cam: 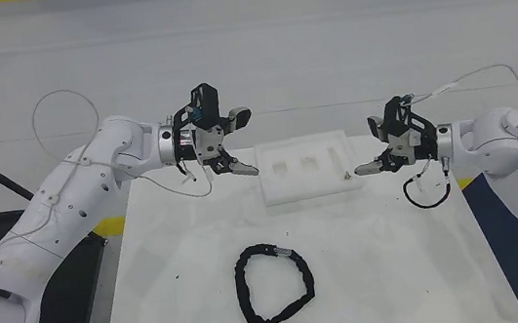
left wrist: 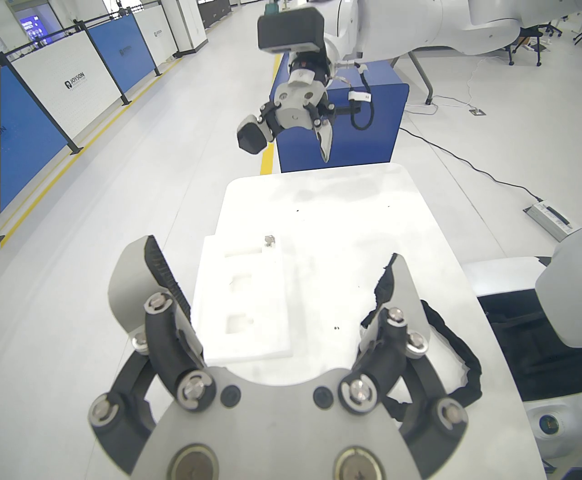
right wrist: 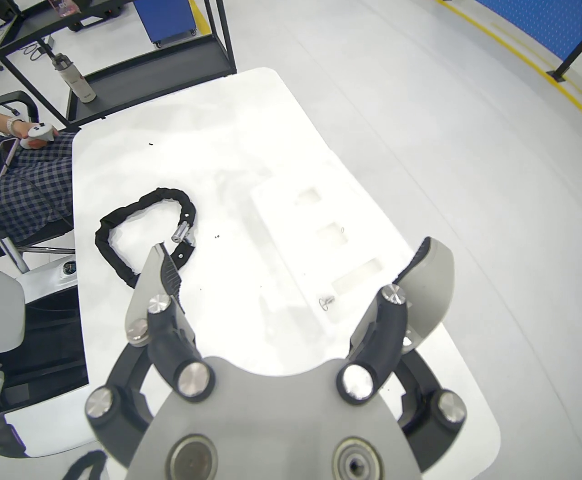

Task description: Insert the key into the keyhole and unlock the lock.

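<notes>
From above, the small silver key [cam: 347, 175] lies at the foam tray's [cam: 287, 189] three o'clock end, and the black chain lock [cam: 273, 284] loops at its six. The right wrist view brings out the lock's silver barrel [right wrist: 180, 232]. The left gripper [cam: 245, 144] at nine and the right gripper [cam: 367, 147] at three hang spread wide, empty.
</notes>
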Controlling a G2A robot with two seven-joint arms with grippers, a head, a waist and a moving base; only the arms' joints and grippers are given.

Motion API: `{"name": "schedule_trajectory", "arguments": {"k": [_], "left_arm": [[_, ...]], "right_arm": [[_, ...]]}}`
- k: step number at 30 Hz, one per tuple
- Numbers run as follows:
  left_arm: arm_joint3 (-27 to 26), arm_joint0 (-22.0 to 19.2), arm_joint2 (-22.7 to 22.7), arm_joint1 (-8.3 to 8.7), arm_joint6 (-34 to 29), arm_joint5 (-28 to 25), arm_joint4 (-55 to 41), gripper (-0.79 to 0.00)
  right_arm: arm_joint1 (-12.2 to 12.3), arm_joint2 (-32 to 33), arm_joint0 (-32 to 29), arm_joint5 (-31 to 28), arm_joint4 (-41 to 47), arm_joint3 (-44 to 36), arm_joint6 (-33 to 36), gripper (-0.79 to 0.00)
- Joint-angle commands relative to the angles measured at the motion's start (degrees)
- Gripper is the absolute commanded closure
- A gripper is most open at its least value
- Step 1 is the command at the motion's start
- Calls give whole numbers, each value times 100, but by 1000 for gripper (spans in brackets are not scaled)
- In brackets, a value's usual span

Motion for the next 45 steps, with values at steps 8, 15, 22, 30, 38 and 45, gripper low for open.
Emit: {"name": "schedule_trajectory", "arguments": {"k": [8, 15, 22, 30, 38, 45], "left_arm": [[0, 0, 0, 0, 0, 0, -1, -785], [0, 0, 0, 0, 0, 0, -1, -785], [0, 0, 0, 0, 0, 0, -1, -785], [0, 0, 0, 0, 0, 0, -1, -785], [0, 0, 0, 0, 0, 0, -1, -785], [0, 0, 0, 0, 0, 0, -1, -785]], "right_arm": [[-305, -563, 159, 300, -360, 853, -392, -785], [-696, -1061, 493, 899, -44, 1755, -483, -785], [-1154, -1538, 759, 1854, 568, 2435, 68, -785], [-1552, -1838, 966, 2534, 1209, 2816, 951, -785], [-1819, -1920, 1109, 2979, 1594, 3167, 1360, -785], [-1873, -1919, 1143, 3111, 1663, 3256, 1415, -785]]}}
